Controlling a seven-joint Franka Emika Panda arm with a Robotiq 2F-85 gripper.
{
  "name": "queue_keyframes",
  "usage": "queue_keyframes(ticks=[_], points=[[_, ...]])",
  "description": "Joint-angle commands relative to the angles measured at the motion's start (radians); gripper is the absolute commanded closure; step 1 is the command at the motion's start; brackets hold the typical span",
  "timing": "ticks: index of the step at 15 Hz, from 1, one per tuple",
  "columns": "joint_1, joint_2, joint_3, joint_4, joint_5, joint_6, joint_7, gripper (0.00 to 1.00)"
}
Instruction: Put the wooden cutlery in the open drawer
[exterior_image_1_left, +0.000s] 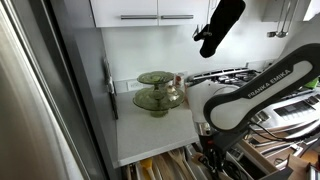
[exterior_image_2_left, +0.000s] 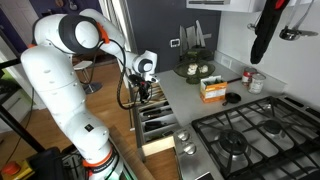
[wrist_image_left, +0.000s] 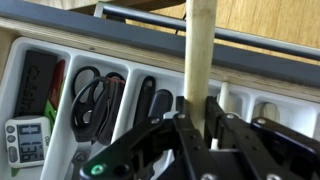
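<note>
Trouble is looming: the claw (wrist_image_left: 200, 128) is clamping the wooden cutlery (wrist_image_left: 200, 45) nearly level over the open drawer (exterior_image_2_left: 158, 147), and letting go from here is risking it bridging a divider (wrist_image_left: 127, 98) or toppling outside.

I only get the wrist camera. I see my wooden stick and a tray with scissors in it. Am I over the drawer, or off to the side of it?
Observer: Over it. In an exterior view the gripper, holding your wooden cutlery, hangs right above the open drawer.
Operator: Is there anything near that I might bump?
Observer: A gas stove sits beside the drawer, apart from the gripper.
Operator: What's up on the counter?
Observer: A glass tiered dish stands at the back of the white counter.
</note>
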Motion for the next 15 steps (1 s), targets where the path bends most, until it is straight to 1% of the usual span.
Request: queue_keyframes(ticks=[1, 7, 11, 15], points=[[-0.007, 0.081, 0.010, 0.064, 0.021, 0.035, -0.014, 0.94], [-0.004, 0.167, 0.002, 0.124, 0.025, 0.170, -0.004, 0.94], [-0.003, 0.216, -0.004, 0.152, 0.031, 0.226, 0.008, 0.94], [-0.010, 0.255, -0.013, 0.178, 0.045, 0.283, -0.005, 0.94]])
